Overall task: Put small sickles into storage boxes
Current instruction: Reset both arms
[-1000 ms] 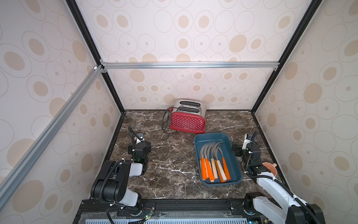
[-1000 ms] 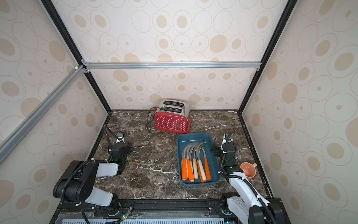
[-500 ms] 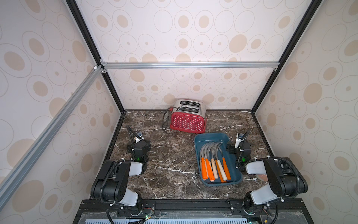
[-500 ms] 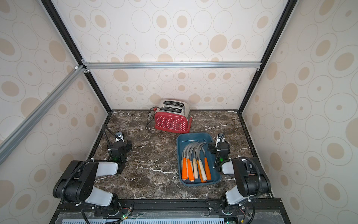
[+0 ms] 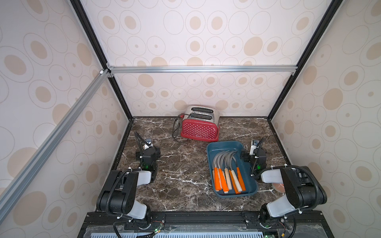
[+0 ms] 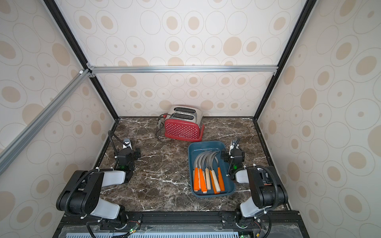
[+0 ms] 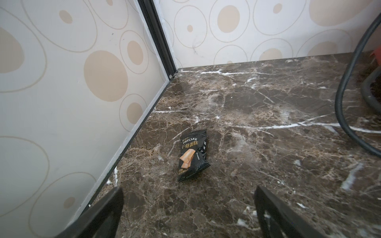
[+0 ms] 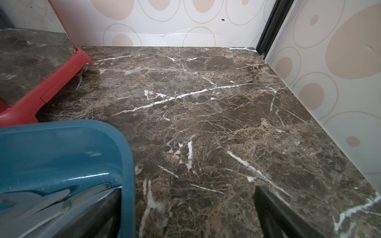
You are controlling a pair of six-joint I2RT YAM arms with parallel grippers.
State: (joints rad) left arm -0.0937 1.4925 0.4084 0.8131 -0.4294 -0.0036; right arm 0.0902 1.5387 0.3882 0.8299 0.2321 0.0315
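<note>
The brown marble tabletop fills the lower middle of both top views. Toward its back, centre frame, stands a red dotted toaster. Just below and right of it lies the teal storage box. The small sickles lie inside it side by side, grey blades toward the toaster, orange and pale handles toward the lower edge.

The right gripper sits just beside the box's right rim, fingers spread wide and holding nothing; its wrist view shows one finger over the box's corner and one over bare marble. At the left of the frame, the left gripper is likewise released and empty. A small black snack packet lies on the marble ahead of it.
</note>
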